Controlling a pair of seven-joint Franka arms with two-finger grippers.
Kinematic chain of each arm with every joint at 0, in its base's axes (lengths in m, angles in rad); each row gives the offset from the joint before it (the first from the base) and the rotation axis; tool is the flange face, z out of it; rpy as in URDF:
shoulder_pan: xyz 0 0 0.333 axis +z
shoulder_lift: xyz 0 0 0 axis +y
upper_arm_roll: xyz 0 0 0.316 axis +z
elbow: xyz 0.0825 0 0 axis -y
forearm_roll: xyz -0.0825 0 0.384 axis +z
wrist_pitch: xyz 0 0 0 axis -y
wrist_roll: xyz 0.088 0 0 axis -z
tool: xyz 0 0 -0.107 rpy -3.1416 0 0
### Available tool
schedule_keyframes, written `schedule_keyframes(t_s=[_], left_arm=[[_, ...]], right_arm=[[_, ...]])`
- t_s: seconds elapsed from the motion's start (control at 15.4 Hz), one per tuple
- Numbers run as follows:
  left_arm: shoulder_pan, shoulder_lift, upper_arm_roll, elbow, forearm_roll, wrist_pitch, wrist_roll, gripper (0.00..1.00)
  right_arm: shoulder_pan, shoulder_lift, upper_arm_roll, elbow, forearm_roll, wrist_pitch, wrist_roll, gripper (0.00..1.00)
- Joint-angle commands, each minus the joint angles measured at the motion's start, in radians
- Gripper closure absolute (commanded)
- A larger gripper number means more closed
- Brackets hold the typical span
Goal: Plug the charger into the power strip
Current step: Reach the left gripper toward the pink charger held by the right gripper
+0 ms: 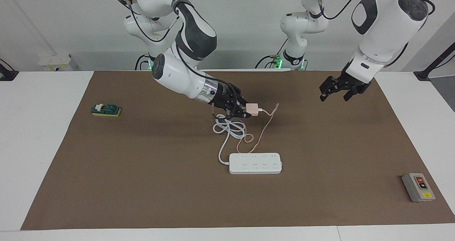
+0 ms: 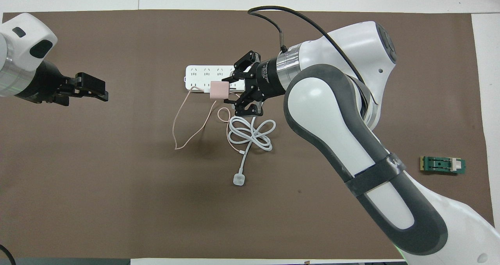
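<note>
We see a white table (image 1: 35, 134) covered by a broad brown mat (image 1: 142, 184). On the mat lies the flat white rectangular power strip (image 1: 255, 163), its thick white cord (image 1: 229, 129) coiled nearer to the robots. Our right gripper (image 1: 246, 112) hangs in the air above that coil, its fingers closed on the small pale pink cube-shaped charger (image 1: 252, 108), whose thin pink cable (image 1: 265, 127) droops to the mat and loops toward the strip. Our left gripper (image 1: 333, 91) hovers over bare mat toward the left arm's end, jaws spread wide and holding nothing. A grey box with red and yellow buttons (image 1: 418, 187) and a small green block (image 1: 106, 110) sit at the table's two ends.
</note>
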Motion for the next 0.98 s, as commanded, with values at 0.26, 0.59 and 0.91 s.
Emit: schedule_keyframes(t_s=[0.26, 0.59, 0.91], left_arm=[[0.031, 0.066, 0.014, 0.01, -0.253, -0.031, 0.008, 0.0], [0.073, 0.15, 0.017, 0.048, -0.523, -0.016, -0.004, 0.0], [0.104, 0.201, 0.017, 0.041, -0.658, 0.064, -0.012, 0.0]], right_arm=[[0.002, 0.006, 0.002, 0.007, 0.008, 0.01, -0.027, 1.0], [0.002, 0.006, 0.002, 0.008, 0.008, 0.01, -0.027, 1.0], [0.008, 0.006, 0.002, 0.008, 0.008, 0.01, -0.029, 1.0]])
